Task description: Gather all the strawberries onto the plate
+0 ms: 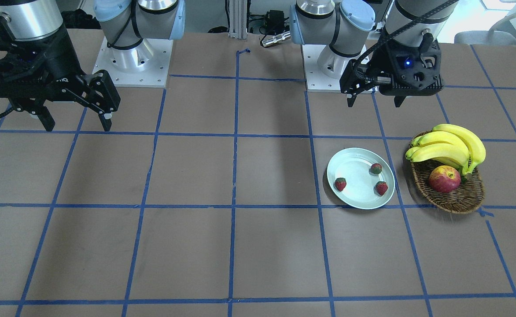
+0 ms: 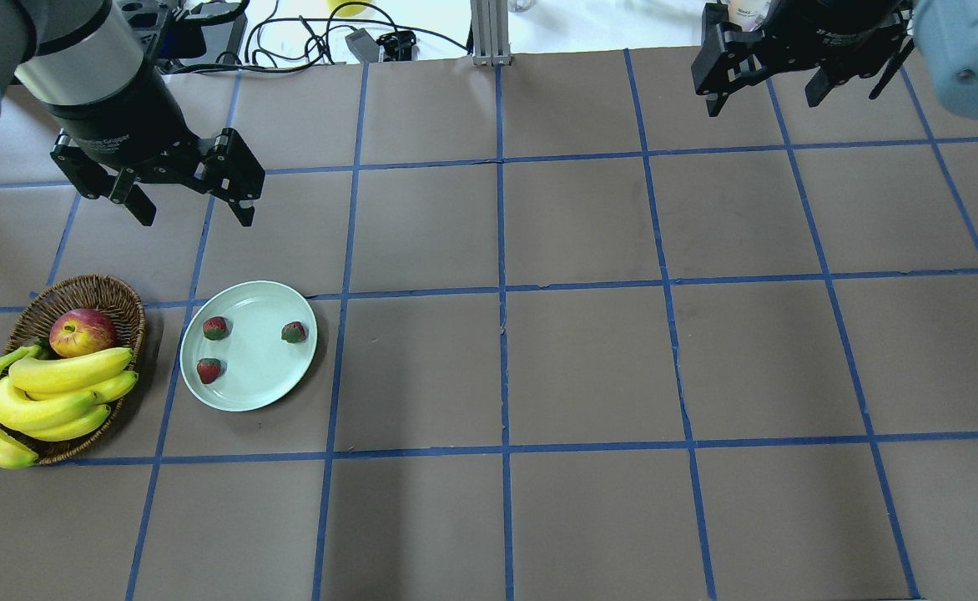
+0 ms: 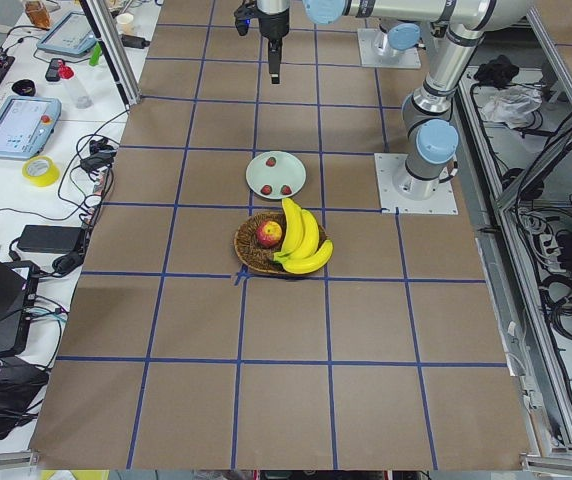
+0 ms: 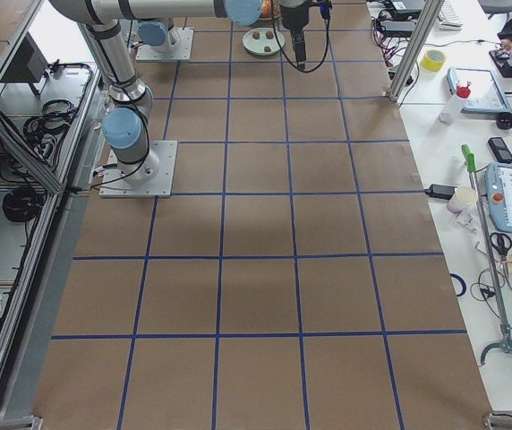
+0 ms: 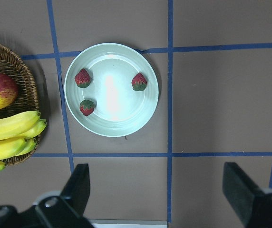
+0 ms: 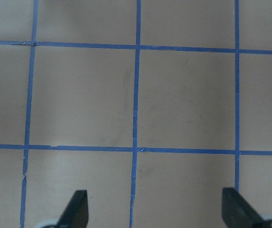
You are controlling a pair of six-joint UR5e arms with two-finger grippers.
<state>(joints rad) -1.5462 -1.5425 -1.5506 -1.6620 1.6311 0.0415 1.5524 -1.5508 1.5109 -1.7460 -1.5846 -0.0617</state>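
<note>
The pale mint plate (image 2: 249,386) sits on the table's left half, and is also visible in the front view (image 1: 357,176) and the left wrist view (image 5: 112,121). Three strawberries lie on it, apart from one another (image 2: 214,328) (image 2: 293,332) (image 2: 209,370), seen from the wrist too (image 5: 82,78) (image 5: 139,81) (image 5: 87,107). My left gripper (image 2: 195,217) (image 1: 374,102) hangs open and empty above the table. My right gripper (image 2: 763,100) (image 1: 77,127) is open and empty, high over the far right of the table.
A brown wicker basket (image 2: 88,290) stands just left of the plate, holding a bunch of bananas (image 2: 47,392) and a red apple (image 2: 82,331). The brown table carries a blue tape grid (image 2: 501,288). The arm bases (image 1: 132,61) stand at the robot's edge.
</note>
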